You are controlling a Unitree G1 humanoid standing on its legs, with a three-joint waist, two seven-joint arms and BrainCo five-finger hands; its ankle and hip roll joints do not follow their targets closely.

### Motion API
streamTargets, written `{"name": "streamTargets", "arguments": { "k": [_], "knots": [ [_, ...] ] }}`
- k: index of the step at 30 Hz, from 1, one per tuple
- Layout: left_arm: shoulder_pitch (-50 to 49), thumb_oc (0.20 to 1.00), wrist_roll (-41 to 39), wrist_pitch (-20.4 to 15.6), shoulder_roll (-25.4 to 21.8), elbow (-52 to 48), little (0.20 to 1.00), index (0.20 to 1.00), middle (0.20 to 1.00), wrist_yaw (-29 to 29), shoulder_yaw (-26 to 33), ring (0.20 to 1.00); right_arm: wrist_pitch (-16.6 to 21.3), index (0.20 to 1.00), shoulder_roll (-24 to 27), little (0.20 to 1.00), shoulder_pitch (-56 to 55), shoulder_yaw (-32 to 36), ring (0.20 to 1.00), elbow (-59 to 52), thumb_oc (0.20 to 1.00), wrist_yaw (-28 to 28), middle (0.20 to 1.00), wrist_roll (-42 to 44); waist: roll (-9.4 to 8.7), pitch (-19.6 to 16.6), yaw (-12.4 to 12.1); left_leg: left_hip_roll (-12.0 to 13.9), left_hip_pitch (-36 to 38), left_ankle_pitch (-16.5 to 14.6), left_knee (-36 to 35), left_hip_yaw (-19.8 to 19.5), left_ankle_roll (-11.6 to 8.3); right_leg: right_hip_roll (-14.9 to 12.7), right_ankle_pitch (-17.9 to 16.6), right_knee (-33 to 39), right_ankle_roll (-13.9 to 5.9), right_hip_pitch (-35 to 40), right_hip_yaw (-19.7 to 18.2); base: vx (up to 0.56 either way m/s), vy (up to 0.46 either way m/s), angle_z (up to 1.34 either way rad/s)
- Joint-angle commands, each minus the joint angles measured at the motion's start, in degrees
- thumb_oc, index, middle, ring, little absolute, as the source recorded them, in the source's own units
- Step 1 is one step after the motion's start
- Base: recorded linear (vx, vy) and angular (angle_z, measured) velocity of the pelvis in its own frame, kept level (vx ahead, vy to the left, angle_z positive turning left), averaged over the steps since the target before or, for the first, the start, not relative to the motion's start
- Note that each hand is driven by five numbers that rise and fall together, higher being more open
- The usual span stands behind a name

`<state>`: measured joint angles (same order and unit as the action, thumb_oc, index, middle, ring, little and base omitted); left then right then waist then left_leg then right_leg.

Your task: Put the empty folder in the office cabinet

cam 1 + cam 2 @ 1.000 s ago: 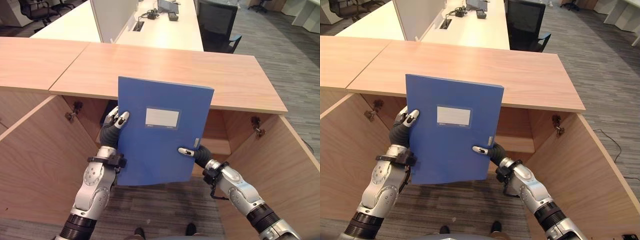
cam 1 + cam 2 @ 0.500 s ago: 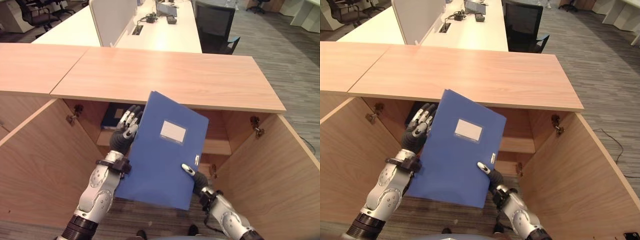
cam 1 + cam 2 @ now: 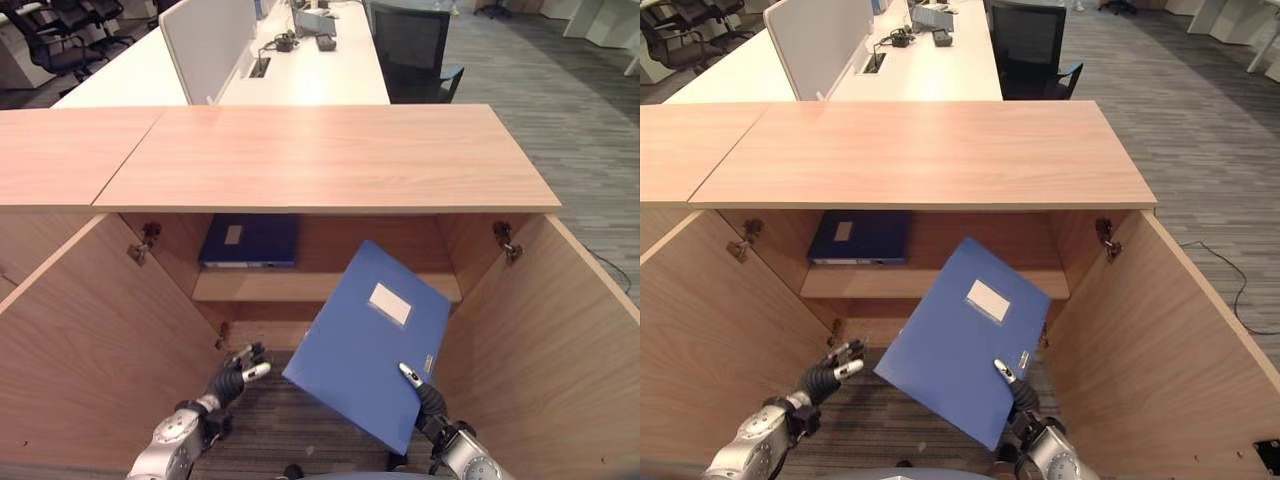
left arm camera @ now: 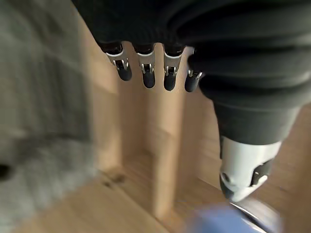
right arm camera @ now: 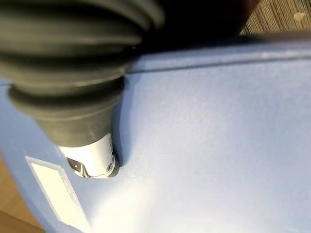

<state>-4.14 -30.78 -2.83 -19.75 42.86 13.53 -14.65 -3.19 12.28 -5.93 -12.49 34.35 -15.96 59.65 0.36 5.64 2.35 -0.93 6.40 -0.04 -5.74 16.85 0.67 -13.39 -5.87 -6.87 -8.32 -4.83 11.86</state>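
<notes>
Task status: in progress, insertion not yet done. Light blue folder held tilted in front of the open office cabinet, outside the compartment, lower corner toward the floor, label side facing up. Not touching the shelf or either open door. Upper shelf level already partly occupied by a dark blue folder lying flat at the left; free space visible to its right and below the shelf. Remaining, as a judgement: level or reorient the held folder, advance it past the door line, set it down on a shelf, release, withdraw.

Right robot hand: low at the folder's lower right edge, thumb pressed onto the label face, pinching the folder; remaining fingers hidden beneath the cover. Right wrist view confirms thumb contact on the blue surface. Sole support of the folder, gripped near one corner, so sag or swing judged possible during the reach.

Left robot hand: low at the left, just beside the folder's left corner but apart from it, fingers straight and spread, holding nothing. Left wrist view shows extended fingers pointed toward the cabinet interior.

Caution: right door panel close to the folder's right edge; clearance to be watched on approach.
</notes>
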Motion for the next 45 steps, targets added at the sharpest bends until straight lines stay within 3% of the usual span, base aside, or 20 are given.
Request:
{"name": "streamTargets", "arguments": {
  "k": [1, 3, 5, 8, 10, 13, 14, 17, 18, 20, 21, 22, 27, 28, 29, 30, 32, 38, 45],
  "knots": [
    [1.59, 1.0, 0.65, -1.0, 3.13, 5.16, 1.0, 1.0, 1.0, -6.33, 3.13, 1.0, 2.57, 0.2, -5.33, 0.2, 6.52, -0.37, 0.2, -3.9, 0.2, -0.41, 0.2, 3.57, -0.53, 4.43, 0.2, -1.54, 2.59, -5.48, 0.74, -4.21, 1.23, -8.84, -5.61, -13.86, -4.62, -1.02, 3.55, 0.07, 0.131, -0.43],
    [1.89, 1.0, 0.48, -1.05, 4.32, 7.78, 1.0, 1.0, 1.0, -7.52, 3.91, 1.0, 2.85, 0.2, -5.53, 0.2, 7.13, -0.52, 0.2, -4.06, 0.2, -0.05, 0.2, 3.88, -0.38, 4.63, 0.18, -1.29, 2.81, -5.61, 0.74, -3.57, 1.12, -8.58, -4.9, -14.1, -4.32, -1.75, 5.75, 0.08, 0.03, -0.44],
    [3.76, 1.0, 6.1, -0.68, 5.59, 18.16, 1.0, 1.0, 1.0, -10.97, 5.8, 1.0, 3.05, 0.2, -5.28, 0.2, 9.08, -1.27, 0.2, -4.43, 0.2, 0.93, 0.2, 4.46, 0.31, 5.13, 0.92, 0.15, 2.63, -5.28, 0.74, -1.61, 0.24, -4.2, -2.35, -9.73, -3.37, -5.39, 9.37, 0.07, -0.063, -0.38],
    [3.95, 1.0, 11.69, -0.15, 5.37, 21.98, 1.0, 1.0, 1.0, -11.13, 5.85, 1.0, 3.13, 0.2, -4.24, 0.2, 9.68, -2.08, 0.2, -4.95, 0.2, 1.24, 0.2, 4.11, 0.49, 5.56, 1.62, 0.96, 3.02, -5.48, 0.74, -0.5, -0.67, -1.39, -1.73, -5.15, -3.18, -7.31, 10.1, 0.1, -0.124, -0.36],
    [3.14, 1.0, 14.05, -0.44, 5.55, 23.77, 1.0, 1.0, 1.0, -12.44, 7.01, 1.0, 4.05, 0.2, -3.32, 0.2, 9.24, -2.26, 0.2, -5.59, 0.2, 1.56, 0.2, 5.66, -0.13, 4.6, 1.65, 1.26, 3.43, -5.77, 0.74, -0.35, -1.67, 1.38, -1.01, 1.35, -2.25, -3.87, 9.46, 0.18, -0.205, -0.34],
    [1.75, 1.0, 12.18, -0.39, 5.7, 21.73, 1.0, 1.0, 1.0, -12.28, 8.16, 1.0, 4.2, 0.2, -2.5, 0.2, 8.84, -2.34, 0.2, -6.11, 0.2, 2.12, 0.2, 5.17, 0.1, 4.08, 1.45, 2.3, 3.85, -5.66, 0.74, 0.07, -2.41, 2.42, -0.03, 2.06, -1.53, -2.9, 9.96, 0.2, -0.22, -0.09],
    [0.67, 1.0, 11.38, -0.04, 5.75, 21.31, 1.0, 1.0, 1.0, -12.35, 9.08, 1.0, 3.81, 0.2, -1.6, 0.2, 8.45, -2.03, 0.2, -6.38, 0.2, 2.32, 0.2, 4.6, 0.4, 3.67, 1.48, 3.44, 4.5, -5.13, 0.83, 0.37, -3.21, 3.4, 1.77, 2.06, -0.73, -2.09, 9.86, 0.26, -0.302, 0.02],
    [0.51, 1.0, 10.81, 0.31, 5.78, 20.68, 1.0, 1.0, 1.0, -13.27, 9.51, 1.0, 3.93, 0.2, -0.9, 0.2, 7.57, -1.9, 0.2, -7.21, 0.2, 3.08, 0.2, 4.77, 0.41, 3.64, 1.54, 5.51, 2.71, -6.7, 6.76, 1.31, -4.7, 4.16, 3.98, 1.94, 0.75, -1.01, 9.3, 0.16, -0.268, -0.01],
    [0.49, 1.0, 10.92, 0.18, 5.86, 19.38, 1.0, 1.0, 1.0, -14.78, 9.85, 1.0, 4.3, 0.2, 0.19, 0.2, 7.23, -1.42, 0.2, -7.76, 0.2, 3.78, 0.2, 4.69, 0.11, 4.35, 1.14, 8.64, -1.4, -4.57, 17.55, 1.66, -6.69, 5.07, 6.03, 2.23, 2.77, 1.16, 9.74, 0.1, -0.317, -0.08],
    [0.38, 1.0, 12.49, -0.16, 5.47, 16.84, 1.0, 1.0, 1.0, -16.33, 9.12, 1.0, 4.53, 0.2, 1.08, 0.2, 6.96, -0.74, 0.2, -8.01, 0.2, 4.4, 0.2, 4.72, -0.56, 5.33, 0.45, 11.92, -6.95, -0.34, 29.96, 1.06, -8.24, 5.95, 7.73, 2.91, 4.93, 3.09, 10.51, 0.09, -0.332, 0.01],
    [0.36, 1.0, 12.5, -0.12, 5.46, 16.79, 1.0, 1.0, 1.0, -16.35, 9.11, 1.0, 4.52, 0.2, 1.08, 0.2, 6.96, -0.72, 0.2, -8.02, 0.2, 4.4, 0.2, 4.72, -0.47, 5.29, 0.51, 12.13, -7.23, -0.43, 30.33, 0.88, -8.37, 6.11, 7.79, 2.93, 5.04, 3.05, 10.62, 0.1, -0.243, 0.02],
    [0.09, 1.0, 12.96, -0.5, 5.0, 14.27, 1.0, 1.0, 1.0, -17.25, 8.8, 1.0, 4.51, 0.2, 1.95, 0.2, 6.74, -0.6, 0.2, -8.52, 0.2, 4.79, 0.2, 4.46, -0.88, 5.74, 0.11, 14.14, -9.15, 1.85, 33.33, 1.71, -8.45, 6.43, 9.12, 3.34, 5.79, 4.39, 10.95, 0.07, -0.125, -0.04],
    [-2.19, 1.0, 14.2, -0.44, 4.36, 11.36, 1.0, 1.0, 1.0, -18.87, 9.95, 1.0, 4.04, 0.2, 2.97, 0.2, 5.73, 0.07, 0.2, -9.6, 0.2, 5.25, 0.2, 3.09, -1.3, 5.42, -0.88, 15.1, -11.3, 1.08, 25.53, 0.59, -7.61, 4.97, 10.1, 3.39, 4.7, 5.58, 9.74, 0.15, 0.02, -0.01],
    [-3.55, 1.0, 14.22, -0.31, 4.28, 10.58, 1.0, 1.0, 1.0, -19.46, 10.38, 1.0, 3.89, 0.2, 3.42, 0.2, 5.43, 0.38, 0.2, -9.87, 0.2, 5.37, 0.2, 2.98, -0.84, 5.06, -1.54, 15.14, -11.65, 3.06, 16.28, -1.9, -8.26, 4.35, 10.74, 3.27, 3.93, 5.9, 8.87, 0.24, 0.213, -0.18],
    [-3.76, 1.0, 14.02, -0.27, 4.24, 10.53, 1.0, 1.0, 1.0, -19.66, 10.5, 1.0, 3.93, 0.2, 3.59, 0.2, 5.34, 0.54, 0.2, -9.72, 0.2, 5.63, 0.2, 3.0, -0.56, 5.02, -1.82, 15.38, -11.91, 4.93, 12.59, -3.44, -8.76, 4.22, 10.99, 3.27, 3.6, 6.12, 8.47, 0.25, 0.227, -0.22],
    [-3.94, 1.0, 14.01, -0.23, 4.11, 10.23, 1.0, 1.0, 1.0, -19.79, 10.5, 1.0, 3.87, 0.2, 3.64, 0.2, 5.28, 0.82, 0.2, -9.41, 0.2, 5.82, 0.2, 2.84, -0.33, 5.0, -2.09, 15.66, -12.37, 6.12, 10.69, -4.76, -9.17, 4.06, 11.17, 3.18, 3.26, 6.39, 8.05, 0.27, 0.229, -0.18],
    [-5.61, 1.0, 14.89, -0.27, 4.31, 9.7, 1.0, 1.0, 1.0, -19.08, 10.19, 1.0, 3.27, 0.2, 3.89, 0.2, 4.91, 0.82, 0.2, -9.29, 0.2, 5.44, 0.2, 1.93, 1.24, 4.35, -2.33, 15.08, -10.4, 5.51, 7.21, -5.79, -9.44, 3.5, 11.16, 2.8, 2.32, 7.31, 7.02, 0.27, 0.269, -0.24],
    [-5.42, 1.0, 17.85, -0.61, 2.6, 7.54, 1.0, 1.0, 1.0, -18.89, 8.43, 1.0, 2.74, 0.2, 2.94, 0.2, 5.04, 0.51, 0.2, -10.2, 0.2, 5.29, 0.2, 2.26, 1.52, 5.84, -2.86, 11.78, -10.47, 2.78, 8.98, -4.33, -7.81, -0.55, 9.0, 2.38, 0.65, 6.74, 5.67, 0.11, 0.22, -0.2],
    [-4.93, 1.0, 15.11, -1.68, 0.19, 1.27, 1.0, 1.0, 1.0, -21.05, 8.53, 1.0, 5.61, 0.2, 2.47, 0.2, 8.9, -0.04, 0.2, -14.39, 0.2, 6.88, 0.2, 3.75, 0.25, 9.2, -3.85, 10.15, -19.38, -1.06, 15.98, -4.65, -5.74, -3.36, 6.53, 1.09, -0.68, 0.03, 4.57, -0.02, 0.123, -0.02]
  ]
}}
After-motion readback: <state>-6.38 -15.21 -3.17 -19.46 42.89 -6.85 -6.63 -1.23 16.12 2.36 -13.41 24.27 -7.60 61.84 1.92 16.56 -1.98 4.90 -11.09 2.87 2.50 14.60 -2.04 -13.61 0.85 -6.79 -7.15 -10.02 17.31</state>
